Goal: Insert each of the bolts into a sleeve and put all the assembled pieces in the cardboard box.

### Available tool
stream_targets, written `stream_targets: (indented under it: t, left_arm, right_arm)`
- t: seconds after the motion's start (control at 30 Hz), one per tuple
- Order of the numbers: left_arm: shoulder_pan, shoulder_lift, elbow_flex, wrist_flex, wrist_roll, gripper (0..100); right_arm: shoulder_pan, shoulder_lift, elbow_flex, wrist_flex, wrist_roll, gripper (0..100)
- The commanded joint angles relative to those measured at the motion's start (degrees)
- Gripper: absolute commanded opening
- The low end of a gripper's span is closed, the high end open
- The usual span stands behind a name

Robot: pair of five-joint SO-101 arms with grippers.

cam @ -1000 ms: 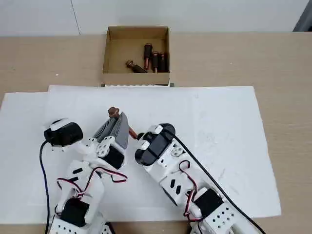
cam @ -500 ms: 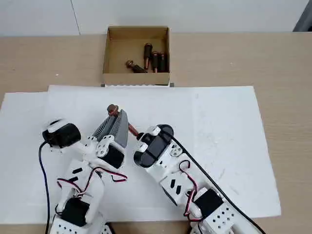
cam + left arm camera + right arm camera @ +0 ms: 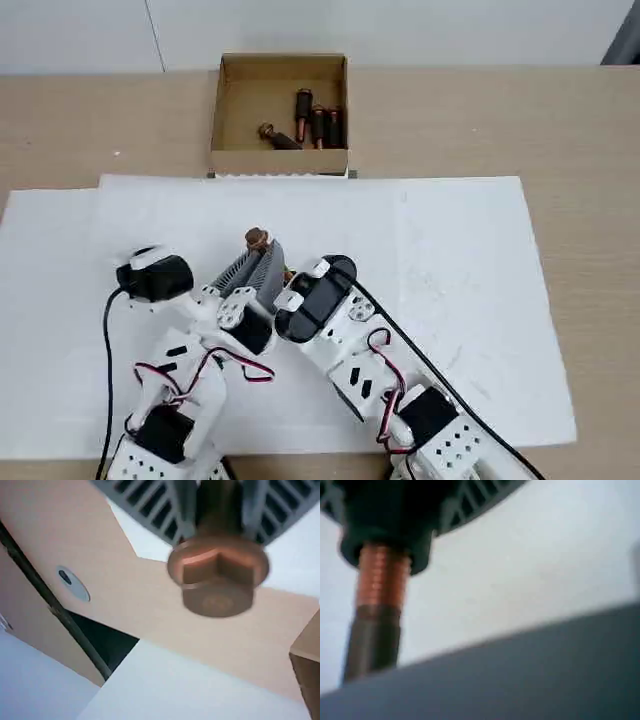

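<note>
- The table (image 3: 580,120) is carrying the whole scene, with a white paper sheet (image 3: 450,260) covering its near half.
- The cardboard box (image 3: 280,162) is sitting at 12 o'clock from my two claws, just past the sheet's far edge and well apart from them.
- My left claw (image 3: 258,262) is hanging over the sheet near 6 o'clock, its ribbed fingers (image 3: 135,500) clamping narrowly just below the bolt's head.
- My right claw (image 3: 385,535) is sitting close at the left one's 4 o'clock and appears to be pinching the sleeve around the threaded end of the same bolt.
- Several assembled pieces (image 3: 303,115) are lying in the box, toward its 3 o'clock side.
- The bolt (image 3: 217,577) is bridging both claws in the air, its hexagonal head pointing toward 12 o'clock.
- The sleeve (image 3: 372,640) is riding on the bolt's tip, with a band of bare thread showing between it and my left claw.
- I am judging the insertion step to be still under way. The next move calls for my left claw to push the bolt further into the sleeve. My left claw then needs to carry the piece toward 12 o'clock and open only once it is over the box.
</note>
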State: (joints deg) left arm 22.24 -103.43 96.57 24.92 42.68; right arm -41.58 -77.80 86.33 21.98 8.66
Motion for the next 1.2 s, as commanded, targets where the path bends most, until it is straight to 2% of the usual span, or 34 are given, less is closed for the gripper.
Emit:
stream_targets:
  t: [0.0,0.23,0.37,0.6,0.7,0.87,1.17]
  left_arm:
    - [3.6,-0.5,-0.5,1.1,0.2,0]
    - [10.6,-0.5,-0.4,8.9,0.1,0]
    - [13.5,-0.6,-0.3,13.5,-3.7,0]
    - [13.5,-0.6,-0.3,14.4,-4.0,1]
    - [13.5,-0.5,-0.3,14.4,-4.6,8]
    - [9.8,-0.5,-0.3,14.3,-7.0,19]
    - [0.7,-0.6,-2.2,14.5,-14.2,19]
  right_arm:
    - [-0.7,-0.7,-2.6,-3.7,2.5,0.4]
    - [-0.7,-0.7,-2.5,-4.4,5.5,0.4]
    - [-0.7,-0.7,-2.5,-4.4,5.5,0.4]
    - [-0.7,-0.7,-2.4,-4.4,5.5,0.4]
    - [-0.7,-0.7,-2.3,-4.4,5.5,0.4]
    - [-0.7,-0.7,-2.2,-4.4,5.5,0.4]
    - [-0.7,-0.7,-1.6,-4.3,5.2,0.4]
